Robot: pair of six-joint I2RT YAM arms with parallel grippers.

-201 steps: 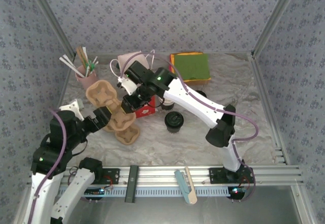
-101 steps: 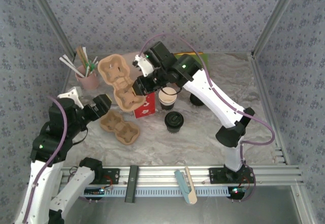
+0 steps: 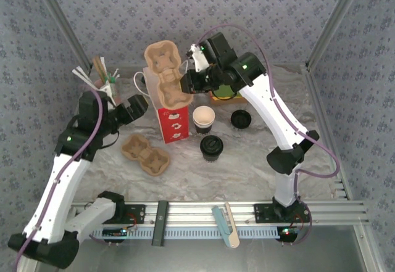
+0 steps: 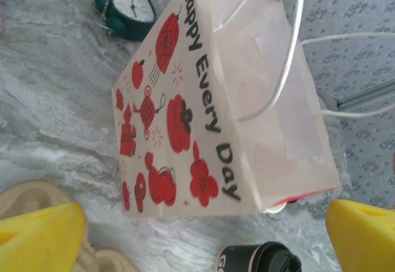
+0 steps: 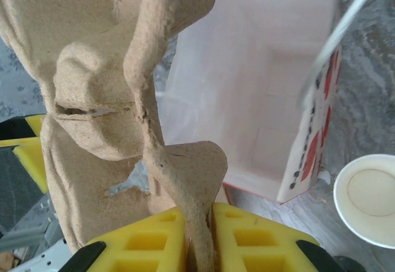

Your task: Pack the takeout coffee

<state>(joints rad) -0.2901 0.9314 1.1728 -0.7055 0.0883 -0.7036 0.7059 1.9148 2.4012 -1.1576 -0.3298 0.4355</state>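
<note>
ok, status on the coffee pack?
Left pincer open, empty. Right pincer shut on carrier, held up by bag. Open cup, lidded cup on table, unpacked.

Mouth of bag (image 3: pixel 173 124): partly covered from above by raised carrier (image 3: pixel 165 74), pinched between right gripper (image 3: pixel 185 87) fingers.
Left of bag: narrow gap only; left gripper (image 3: pixel 134 107), jaws wide, just beside.
Right of bag: open cup (image 3: pixel 203 119) just beside; lidded cup (image 3: pixel 212 147) and small dark round thing (image 3: pixel 241 119) near.
Near left: second carrier (image 3: pixel 145 155) lying flat.
Right edge, near right corner of table (image 3: pixel 247 173): bare, free passage.

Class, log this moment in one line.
right pincer: shut on carrier, raised by bag | left pincer: open | open cup, lidded cup: on table
</note>
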